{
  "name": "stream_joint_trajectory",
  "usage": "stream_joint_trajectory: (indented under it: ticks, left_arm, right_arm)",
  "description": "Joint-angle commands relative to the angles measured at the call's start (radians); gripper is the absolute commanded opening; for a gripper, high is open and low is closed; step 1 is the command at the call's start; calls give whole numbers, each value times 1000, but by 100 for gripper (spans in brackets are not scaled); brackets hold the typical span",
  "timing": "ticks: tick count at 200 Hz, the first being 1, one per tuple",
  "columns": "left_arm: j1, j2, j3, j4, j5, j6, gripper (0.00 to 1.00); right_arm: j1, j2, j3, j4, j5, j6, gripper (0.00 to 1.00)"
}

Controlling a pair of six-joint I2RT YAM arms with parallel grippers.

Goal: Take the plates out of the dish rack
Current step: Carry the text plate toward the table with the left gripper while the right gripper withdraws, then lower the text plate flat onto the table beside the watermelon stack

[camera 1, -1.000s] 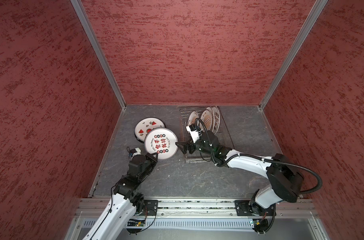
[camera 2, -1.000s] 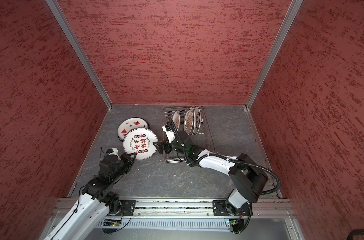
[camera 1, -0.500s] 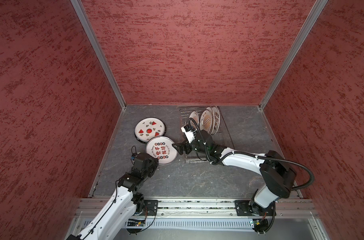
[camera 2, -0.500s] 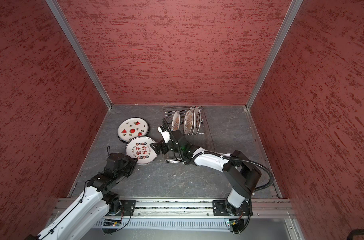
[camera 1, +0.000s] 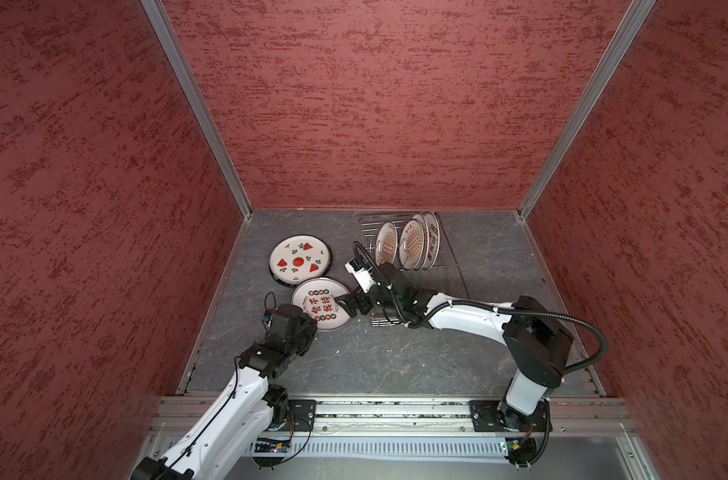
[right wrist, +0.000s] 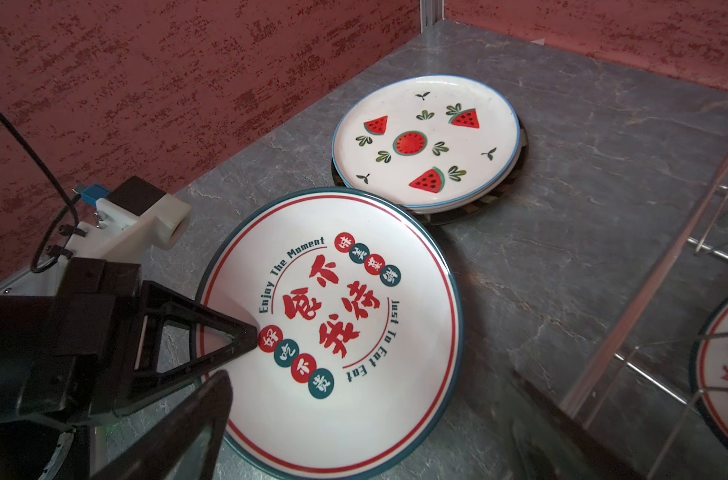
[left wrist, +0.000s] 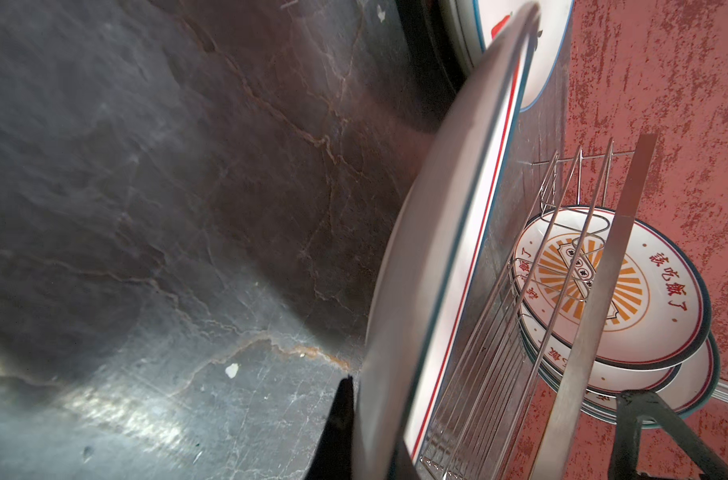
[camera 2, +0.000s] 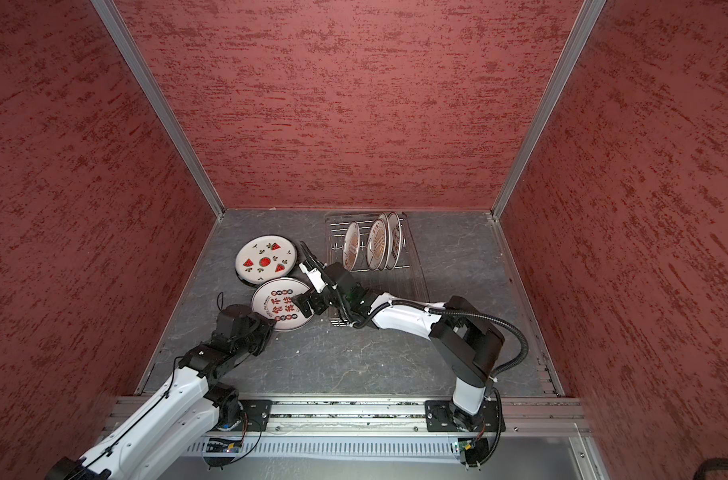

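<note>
In both top views the lettered plate (camera 1: 318, 305) is off the rack (camera 1: 367, 235), face up over the table (camera 1: 354, 357), just in front of the watermelon plate (camera 1: 297, 261). The left gripper (camera 1: 311, 319) is clamped on its near-left rim. The right gripper (camera 1: 347, 305) sits at its right rim with jaws spread wide. Four plates (camera 1: 412, 245) stand on edge at the rack's far end, well apart from both grippers.

In the left wrist view the lettered plate (left wrist: 416, 291) runs edge-on out from between the fingers (left wrist: 337, 428), with the rack (left wrist: 499, 332) beyond it.

In the right wrist view the left gripper (right wrist: 229, 336) pinches the rim, one finger lying on the plate's face. The watermelon plate (right wrist: 426, 137) lies flat on a dark-rimmed plate (right wrist: 478, 208), just beside the lettered plate's far rim. The right gripper's own fingers are open above the lettered plate, clear of its edge.
</note>
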Motion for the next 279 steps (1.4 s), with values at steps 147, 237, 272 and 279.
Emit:
stream_joint_trajectory:
  ticks: [147,237,272,279]
  left_arm:
    - [15,122,-30,162,57,-68,30]
    - [17,85,-54,125,4,-117,63]
    - [17,85,-47,88,-26,-126,70]
    - [18,85,-50,89,-29,-127,70]
  right_arm:
    - [29,33,55,-62,86,-62,99]
    - [36,44,62,-74,110,-71,99]
    - [40,47,67,-79,117,-74,99]
    - [41,47,68,-80,119,-74,99]
